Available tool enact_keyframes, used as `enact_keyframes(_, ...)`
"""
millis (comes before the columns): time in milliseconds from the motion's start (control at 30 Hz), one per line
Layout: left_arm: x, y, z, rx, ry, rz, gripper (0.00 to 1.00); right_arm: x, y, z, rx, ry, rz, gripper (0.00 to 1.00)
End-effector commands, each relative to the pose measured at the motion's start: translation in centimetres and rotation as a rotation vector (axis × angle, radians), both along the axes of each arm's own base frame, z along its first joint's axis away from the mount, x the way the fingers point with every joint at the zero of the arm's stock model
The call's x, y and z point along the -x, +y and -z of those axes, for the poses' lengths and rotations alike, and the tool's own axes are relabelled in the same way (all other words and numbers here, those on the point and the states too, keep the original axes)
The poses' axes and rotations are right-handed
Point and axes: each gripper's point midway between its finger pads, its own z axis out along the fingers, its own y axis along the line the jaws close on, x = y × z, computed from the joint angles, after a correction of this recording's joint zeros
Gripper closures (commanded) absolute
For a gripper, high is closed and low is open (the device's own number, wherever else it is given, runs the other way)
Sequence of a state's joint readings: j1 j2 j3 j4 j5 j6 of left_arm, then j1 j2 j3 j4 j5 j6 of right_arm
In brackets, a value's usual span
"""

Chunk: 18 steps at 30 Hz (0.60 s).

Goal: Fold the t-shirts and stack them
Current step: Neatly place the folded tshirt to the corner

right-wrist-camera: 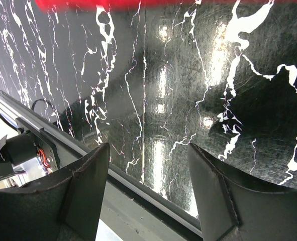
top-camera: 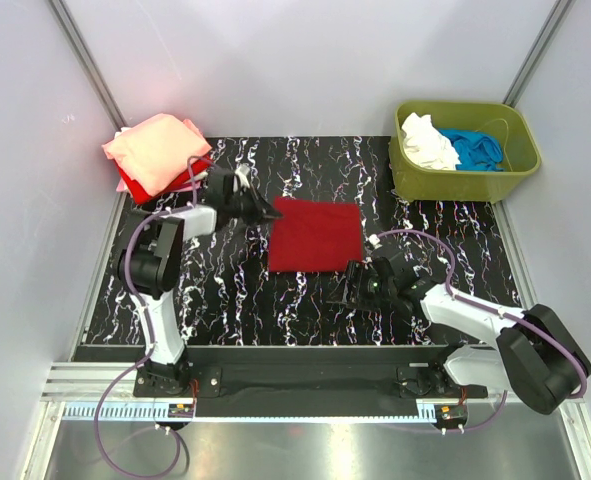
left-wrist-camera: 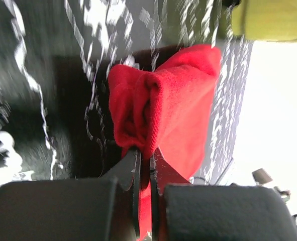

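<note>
Roughly mid-table lies the dark red tee (top-camera: pixel 315 234), folded into a flat near-square on the black marbled table (top-camera: pixel 225 300). The left claw (top-camera: pixel 273 212) sits at the tee's far left corner, clamped tight on a bunched fold of the cloth. In the left wrist view the fabric puffs up just past the pinched fingertips, and that corner is lifted off the surface.

The right claw (top-camera: pixel 341 288) is just off the tee's near right corner, apart from it. Its jaws are spread and hold nothing. Its wrist view shows bare table between the fingers, a red strip of the tee's edge at the top, and the table's near edge with the rail (top-camera: pixel 315 412) close beneath.

Bare surface runs left of the tee to the table's left edge, along the near strip in front of it, and right of it toward the right edge.

At the far left corner a salmon tee (top-camera: pixel 155 150) tops a bright red tee (top-camera: pixel 140 190). This stack is just beside the left arm's wrist and reaches past the table's corner. At the far right corner the tub (top-camera: pixel 455 185) holds a white tee (top-camera: pixel 427 143) and a blue tee (top-camera: pixel 475 148). Its near wall is near the dark red tee's far right corner but not touching. Pale walls (top-camera: pixel 295 60) close in the far side and both flanks.
</note>
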<state>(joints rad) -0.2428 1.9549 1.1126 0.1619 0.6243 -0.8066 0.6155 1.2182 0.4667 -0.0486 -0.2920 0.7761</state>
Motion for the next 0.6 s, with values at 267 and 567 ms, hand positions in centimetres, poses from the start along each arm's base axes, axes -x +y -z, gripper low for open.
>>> enact_keyframes(267,-7.9,6.5,-13.9,-0.099,-0.215,-0.059,1.0,-0.8,0.7,-1.8,-0.046,-0.067,0.006,0.29)
enact_keyframes(567,-13.9,10.6,-17.1,-0.083,-0.247,-0.153,1.0,-1.1,0.9,-2.1,-0.063,-0.097,0.001,0.29)
